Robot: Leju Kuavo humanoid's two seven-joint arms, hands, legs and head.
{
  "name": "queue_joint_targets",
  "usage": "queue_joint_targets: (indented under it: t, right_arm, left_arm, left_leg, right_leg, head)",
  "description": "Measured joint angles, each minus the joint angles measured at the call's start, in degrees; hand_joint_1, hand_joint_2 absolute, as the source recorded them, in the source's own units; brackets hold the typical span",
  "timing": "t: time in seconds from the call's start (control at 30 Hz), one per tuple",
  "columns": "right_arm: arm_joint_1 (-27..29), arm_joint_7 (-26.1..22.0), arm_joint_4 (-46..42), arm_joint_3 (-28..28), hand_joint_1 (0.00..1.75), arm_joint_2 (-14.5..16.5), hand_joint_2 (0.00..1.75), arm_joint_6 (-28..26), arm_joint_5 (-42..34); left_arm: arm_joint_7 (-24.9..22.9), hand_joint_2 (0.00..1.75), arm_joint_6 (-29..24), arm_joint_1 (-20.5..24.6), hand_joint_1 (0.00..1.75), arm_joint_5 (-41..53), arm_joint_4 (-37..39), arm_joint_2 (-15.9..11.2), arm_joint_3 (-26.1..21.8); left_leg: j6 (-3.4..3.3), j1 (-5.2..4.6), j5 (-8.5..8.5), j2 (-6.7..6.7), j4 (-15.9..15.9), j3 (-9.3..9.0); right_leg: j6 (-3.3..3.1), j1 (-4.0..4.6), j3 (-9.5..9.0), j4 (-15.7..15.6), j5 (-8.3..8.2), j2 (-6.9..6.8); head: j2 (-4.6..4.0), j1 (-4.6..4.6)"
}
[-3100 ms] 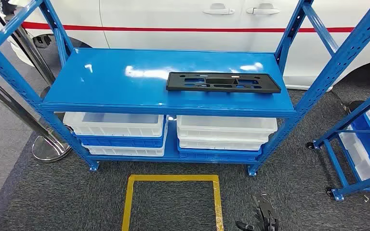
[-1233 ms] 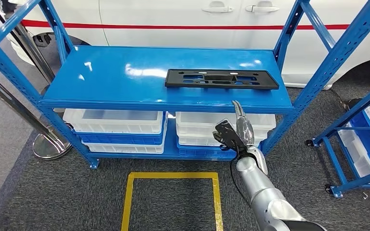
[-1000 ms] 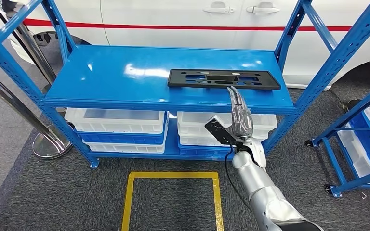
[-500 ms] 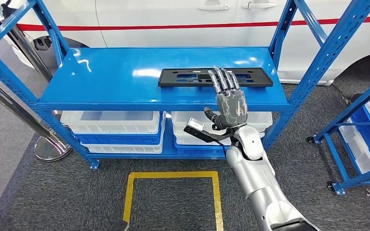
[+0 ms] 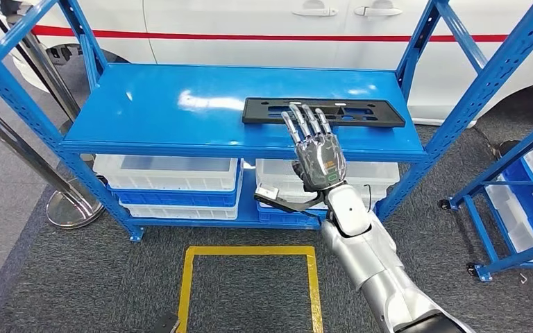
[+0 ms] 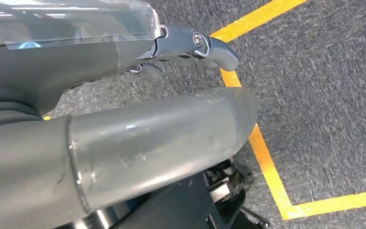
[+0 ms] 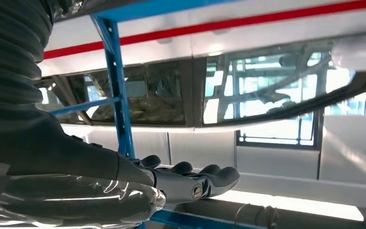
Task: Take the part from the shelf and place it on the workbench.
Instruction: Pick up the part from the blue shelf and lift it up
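Nearest, the left robot hand hangs over grey carpet and yellow floor tape; whether its fingers are spread I cannot tell. Farther on, the right robot hand is raised with fingers straight and spread, holding nothing, fingertips over the black part, which lies flat on the blue shelf. A white car stands behind.

No readable text, label, brand or number shows on anything.
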State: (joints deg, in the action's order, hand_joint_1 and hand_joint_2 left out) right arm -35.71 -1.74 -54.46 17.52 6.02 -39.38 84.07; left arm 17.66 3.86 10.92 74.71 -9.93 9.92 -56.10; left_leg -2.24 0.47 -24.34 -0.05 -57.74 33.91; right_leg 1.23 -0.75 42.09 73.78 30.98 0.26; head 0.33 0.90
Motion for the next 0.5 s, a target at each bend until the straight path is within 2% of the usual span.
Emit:
queue_joint_targets:
  t: [0.03,0.1,0.13,0.17,0.27,0.3,0.37,0.43,0.47,0.5]
  right_arm:
    - [-0.35,0.53,1.29,0.44,0.0,-0.24,1.75,-0.04,0.22]
    - [-1.73,1.32,4.31,1.26,0.0,-0.54,1.75,-0.07,0.66]
    - [-2.72,1.59,6.05,1.65,0.0,-0.58,1.75,-0.1,0.85]
    - [-3.73,1.77,7.86,2.0,0.0,-0.59,1.75,-0.13,0.98]
    - [-6.6,2.23,14.04,2.51,0.0,-0.77,1.75,-0.25,0.77]
    - [-7.51,2.36,15.99,2.61,0.0,-0.82,1.75,-0.3,0.48]
    - [-9.08,2.45,19.02,2.86,0.0,-0.8,1.75,-0.37,-0.27]
    - [-10.04,2.5,21.42,3.08,0.0,-0.75,1.75,-0.4,-0.83]
    - [-10.21,2.53,22.3,3.17,0.0,-0.74,1.75,-0.42,-0.96]
    - [-10.31,2.56,22.99,3.25,0.0,-0.7,1.75,-0.43,-0.99]
  left_arm:
    - [0.18,0.0,0.09,-0.06,0.0,-0.26,-0.01,0.01,-0.02]
    - [0.46,0.0,0.24,-0.23,0.0,-0.76,-0.02,0.04,-0.05]
    - [0.51,0.0,0.28,-0.32,0.0,-0.93,-0.02,0.05,-0.07]
    - [0.56,0.0,0.31,-0.41,0.0,-1.03,-0.02,0.07,-0.07]
    - [0.98,0.0,0.33,-0.59,0.0,-1.19,-0.05,0.05,-0.06]
    - [1.27,0.0,0.33,-0.62,0.0,-1.2,-0.1,0.04,-0.05]
    - [2.06,0.0,0.33,-0.55,0.0,-1.26,-0.25,0.01,-0.03]
    - [2.9,0.0,0.33,-0.45,0.0,-1.45,-0.33,-0.02,-0.01]
    - [3.2,0.0,0.33,-0.45,0.0,-1.56,-0.34,-0.02,-0.01]
    - [3.39,0.0,0.35,-0.47,0.0,-1.63,-0.34,-0.02,-0.01]
  left_leg:
    - [0.06,-0.01,-0.04,-0.06,-0.12,0.0]
    - [0.34,-0.15,-0.23,-0.09,-0.47,0.11]
    - [0.54,-0.25,-0.32,-0.06,-0.63,0.24]
    - [0.75,-0.33,-0.38,-0.02,-0.72,0.34]
    - [1.55,-0.28,-0.48,0.01,-0.81,0.46]
    - [1.89,-0.25,-1.1,0.0,-1.61,0.82]
    - [2.52,-0.05,-4.02,-0.01,-6.51,3.03]
    - [3.0,0.12,-7.45,0.0,-14.23,6.62]
    - [3.13,0.17,-8.01,0.0,-16.72,7.87]
    - [3.15,0.18,-7.42,0.0,-17.03,8.09]
  right_leg:
    - [-0.14,0.01,-1.16,-2.49,-1.84,0.0]
    - [-0.62,0.15,-4.82,-10.1,-5.33,0.0]
    - [-0.85,0.28,-6.07,-12.83,-6.19,0.01]
    - [-1.04,0.41,-6.67,-14.3,-6.4,0.03]
    - [-1.76,0.42,-6.81,-14.95,-6.45,-0.01]
    - [-2.1,0.29,-6.92,-15.17,-6.58,-0.09]
    - [-2.6,0.06,-7.09,-15.49,-6.81,-0.24]
    - [-2.79,0.08,-7.07,-15.44,-6.8,-0.26]
    - [-2.81,0.09,-7.07,-15.38,-6.75,-0.26]
    - [-2.81,0.09,-7.08,-15.29,-6.69,-0.24]
  head:
    - [0.0,0.01]
    - [0.0,0.01]
    - [0.0,0.02]
    - [0.0,0.03]
    - [0.0,0.03]
    - [0.0,0.03]
    - [0.0,0.05]
    - [0.0,0.04]
    - [0.0,0.04]
    - [0.0,0.04]
